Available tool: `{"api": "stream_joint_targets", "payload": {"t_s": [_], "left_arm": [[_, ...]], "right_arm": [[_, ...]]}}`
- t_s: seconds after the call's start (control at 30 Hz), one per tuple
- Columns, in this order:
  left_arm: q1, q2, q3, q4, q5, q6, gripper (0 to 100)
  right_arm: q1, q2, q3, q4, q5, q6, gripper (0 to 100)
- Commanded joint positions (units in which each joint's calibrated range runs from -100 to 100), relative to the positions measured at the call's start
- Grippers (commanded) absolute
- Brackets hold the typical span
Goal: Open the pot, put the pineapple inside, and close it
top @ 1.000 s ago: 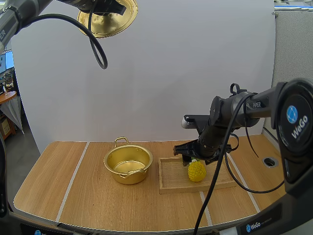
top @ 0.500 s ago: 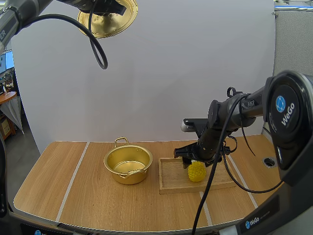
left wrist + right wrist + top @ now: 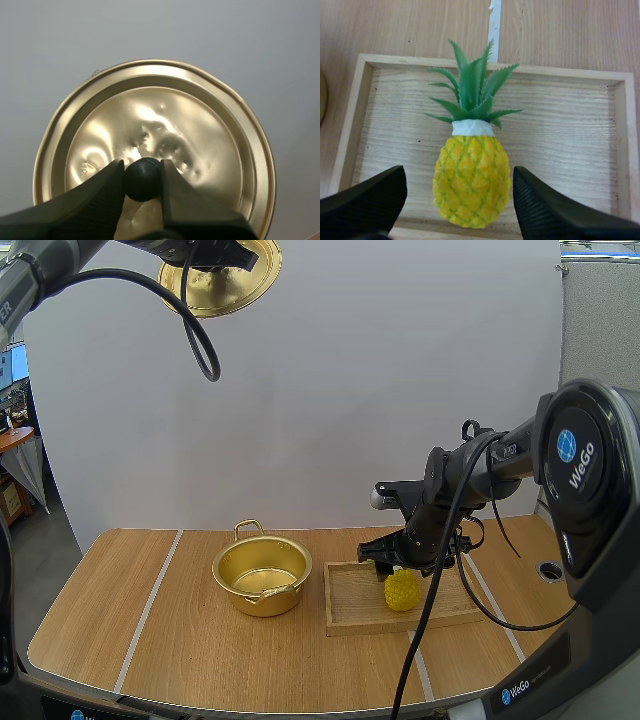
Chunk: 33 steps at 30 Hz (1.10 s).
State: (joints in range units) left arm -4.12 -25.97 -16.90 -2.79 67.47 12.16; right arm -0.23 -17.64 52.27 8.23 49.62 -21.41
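Note:
The gold pot [image 3: 262, 577] stands uncovered on the table's middle. High above the table's left, my left gripper [image 3: 222, 254] holds the gold lid [image 3: 222, 280]; in the left wrist view my left gripper [image 3: 142, 179] is shut on the lid's [image 3: 200, 140] black knob [image 3: 142, 178]. A yellow pineapple [image 3: 402, 590] with green leaves lies in the wooden tray [image 3: 350, 612] to the pot's right. My right gripper [image 3: 396, 562] hovers just over it. In the right wrist view my right gripper [image 3: 457, 200] is open, one finger on each side of the pineapple [image 3: 471, 180], apart from it, above the tray [image 3: 560, 145].
The wooden table [image 3: 140, 640] has pale strips running front to back. A round hole [image 3: 552, 569] sits near the table's right edge. Bare wood lies left of and in front of the pot.
My right gripper has shifted slightly back and lower over the pineapple. The lid and left arm have stayed in place.

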Motion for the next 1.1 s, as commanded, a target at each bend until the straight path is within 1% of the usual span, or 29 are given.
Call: {"api": "stream_joint_targets", "payload": {"t_s": [0.0, 0.53, 0.57, 0.63, 0.67, 0.7, 0.73, 0.9, 1.07], "left_arm": [[-0.21, -0.2, -0.6, 0.5, -2.0, -0.1, 0], [-0.21, -0.2, -0.6, 0.5, -2.0, -0.1, 0], [-0.21, -0.2, -0.6, 0.5, -2.0, -0.1, 0], [-0.21, -0.2, -0.6, 0.5, -2.0, -0.1, 0], [-0.21, -0.2, -0.6, 0.5, -2.0, -0.1, 0], [-0.21, -0.2, -0.6, 0.5, -2.0, -0.1, 0], [-0.21, -0.2, -0.6, 0.5, -2.0, -0.1, 0], [-0.21, -0.2, -0.6, 0.5, -2.0, -0.1, 0], [-0.21, -0.2, -0.6, 0.5, -2.0, -0.1, 0]], "right_arm": [[0.1, 1.9, -0.4, -0.3, -0.9, -0.6, 100], [0.1, 8.2, -0.4, 0.0, -3.1, -0.9, 100], [0.1, 8.3, -0.4, 0.0, -2.9, -0.9, 88], [0.3, 8.3, -0.4, 0.5, -2.2, -1.0, 49], [0.5, 8.3, -0.4, 0.5, -2.0, -1.0, 28], [0.6, 8.3, -0.4, 0.5, -1.8, -1.0, 10], [0.6, 8.3, -0.4, 0.5, -1.8, -1.0, 0], [0.6, 5.7, -0.4, 0.0, -2.1, -1.0, 0], [0.6, -1.5, -1.9, 0.1, 0.0, -1.3, 0]]}}
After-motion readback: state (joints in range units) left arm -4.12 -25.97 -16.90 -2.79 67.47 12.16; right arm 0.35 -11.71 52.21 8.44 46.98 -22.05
